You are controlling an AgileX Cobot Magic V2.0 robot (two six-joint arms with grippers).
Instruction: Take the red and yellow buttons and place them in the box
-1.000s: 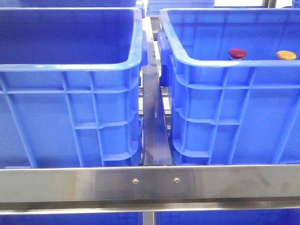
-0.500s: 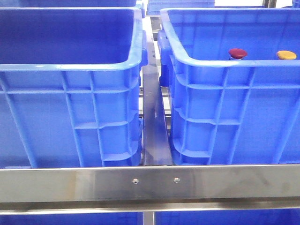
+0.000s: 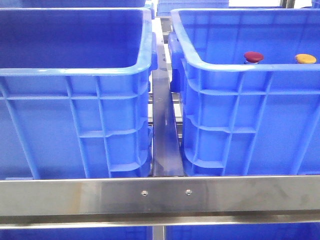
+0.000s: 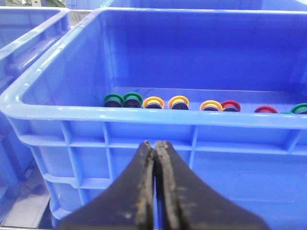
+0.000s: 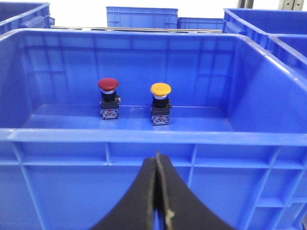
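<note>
Buttons stand upright in the right-hand box [image 3: 240, 100], stems vertical, caps up: red button [image 5: 108, 85] left, yellow button [image 5: 160, 89] just beside it, apart. Left pincer [image 4: 155, 158] and right pincer [image 5: 157, 167] both sit closed, empty, outside crate walls.

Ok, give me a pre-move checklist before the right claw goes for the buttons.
1. Red button upright in the crate: ok.
2. Yellow button upright beside it, apart: ok.
3. Right claw empty: ok, fingers shut.
4. Right claw open for a grasp: not ok.
5. Right claw over the crate rim: not ok, it is outside the near wall.
6. Left claw out of the way: ok, shut, outside another crate holding coloured rings.
</note>
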